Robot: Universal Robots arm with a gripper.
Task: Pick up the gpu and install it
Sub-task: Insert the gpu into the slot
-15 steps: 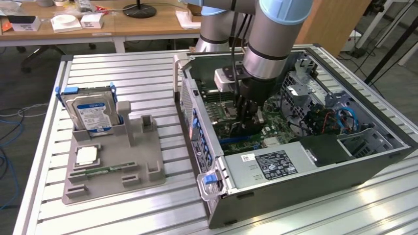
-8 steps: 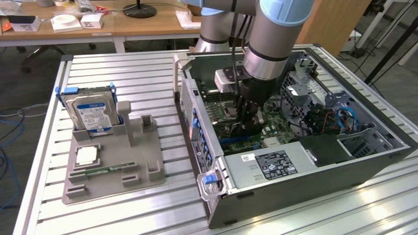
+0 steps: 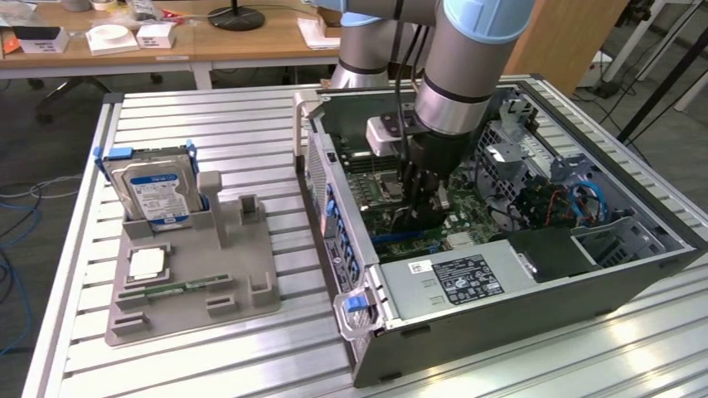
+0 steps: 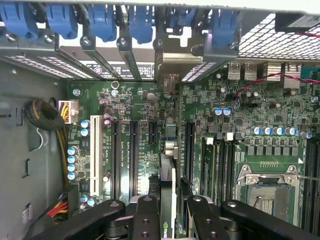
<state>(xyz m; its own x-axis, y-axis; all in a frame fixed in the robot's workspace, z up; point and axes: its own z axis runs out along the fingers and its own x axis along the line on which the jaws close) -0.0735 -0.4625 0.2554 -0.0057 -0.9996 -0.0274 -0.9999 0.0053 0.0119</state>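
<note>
The gpu point(image 4: 168, 172) is a thin dark card seen edge-on in the wrist view, standing upright between my fingers point(image 4: 147, 215). My gripper point(image 4: 170, 207) is shut on it. The card hangs just above the green motherboard point(image 4: 130, 110), among the long black expansion slots point(image 4: 132, 155) and in line with the rear slot openings. In the exterior view my gripper point(image 3: 424, 207) reaches straight down into the open computer case point(image 3: 498, 332), with the gpu point(image 3: 415, 222) as a dark shape below it, close to the board.
Blue card latches point(image 4: 102, 22) line the case's rear wall. The CPU socket point(image 4: 270, 192) and power supply point(image 3: 465, 278) flank the slots. Beside the case on the exterior view's left, a grey holder point(image 3: 194, 307) carries a hard drive point(image 3: 161, 186), a processor chip point(image 3: 147, 264) and a memory stick point(image 3: 182, 288).
</note>
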